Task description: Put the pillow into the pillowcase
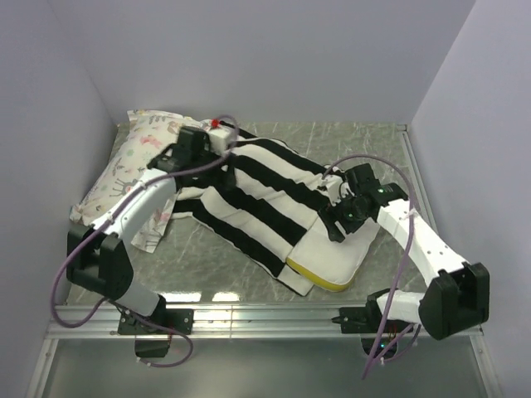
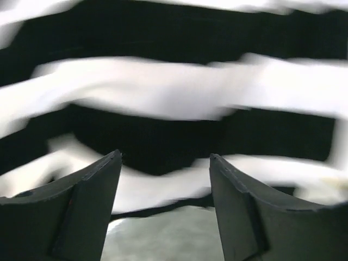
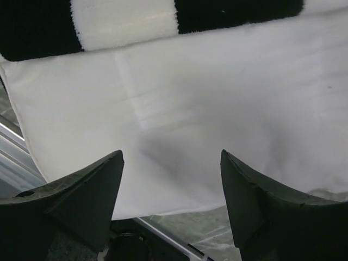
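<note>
The black and white striped pillowcase lies across the table's middle with the cream-white pillow mostly inside it; the pillow's near end with its yellow band sticks out at the front. My left gripper is open at the pillowcase's far left end; the left wrist view shows the stripes just beyond its spread fingers. My right gripper is open over the exposed pillow end; the right wrist view shows white pillow fabric and the striped edge beyond its fingers.
A smaller pillow with pastel print lies at the far left against the wall. A metal rail runs along the near table edge. Grey walls enclose the back and sides.
</note>
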You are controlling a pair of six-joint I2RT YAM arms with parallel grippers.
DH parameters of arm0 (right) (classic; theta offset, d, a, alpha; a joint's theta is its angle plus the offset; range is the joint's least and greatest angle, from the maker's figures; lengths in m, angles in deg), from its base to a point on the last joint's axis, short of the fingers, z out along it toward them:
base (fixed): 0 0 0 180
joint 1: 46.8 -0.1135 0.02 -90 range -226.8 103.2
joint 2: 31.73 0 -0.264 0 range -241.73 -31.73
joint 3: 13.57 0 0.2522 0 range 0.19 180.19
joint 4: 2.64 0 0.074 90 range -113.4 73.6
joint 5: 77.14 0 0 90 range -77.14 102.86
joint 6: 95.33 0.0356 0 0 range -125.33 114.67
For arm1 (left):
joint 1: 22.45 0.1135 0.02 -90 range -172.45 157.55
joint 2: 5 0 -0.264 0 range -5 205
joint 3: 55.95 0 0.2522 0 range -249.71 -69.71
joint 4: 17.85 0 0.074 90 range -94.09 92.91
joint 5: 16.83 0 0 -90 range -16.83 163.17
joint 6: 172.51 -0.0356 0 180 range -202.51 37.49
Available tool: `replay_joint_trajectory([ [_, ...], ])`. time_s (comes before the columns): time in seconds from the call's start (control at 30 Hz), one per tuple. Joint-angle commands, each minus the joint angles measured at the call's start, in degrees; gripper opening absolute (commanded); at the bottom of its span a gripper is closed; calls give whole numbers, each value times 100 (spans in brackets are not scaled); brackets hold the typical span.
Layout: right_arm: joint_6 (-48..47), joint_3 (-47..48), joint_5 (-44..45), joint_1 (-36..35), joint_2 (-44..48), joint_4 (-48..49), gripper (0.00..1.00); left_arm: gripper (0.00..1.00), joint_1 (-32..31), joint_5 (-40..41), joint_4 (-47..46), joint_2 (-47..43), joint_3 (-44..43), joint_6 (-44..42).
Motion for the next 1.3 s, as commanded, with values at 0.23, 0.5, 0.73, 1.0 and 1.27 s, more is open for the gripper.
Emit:
replay_joint_trajectory([
  [0.23,336,-118,709,-858,-1667,426,73,67,2646,1483,-168,1746,-296,-635],
  [0.5,476,-206,999,-797,-2345,655,73,71,3843,2687,-18,3092,-2554,-1417],
  [0.73,546,-102,798,-700,-2223,568,72,72,4046,903,441,2893,-3224,-2390],
  [1.0,240,636,-607,-295,-967,-294,72,74,2695,-1575,512,204,-486,-2158],
  [1.27,-490,6,733,-1232,8,-376,82,77,873,-1354,-675,-1196,1783,-875],
])
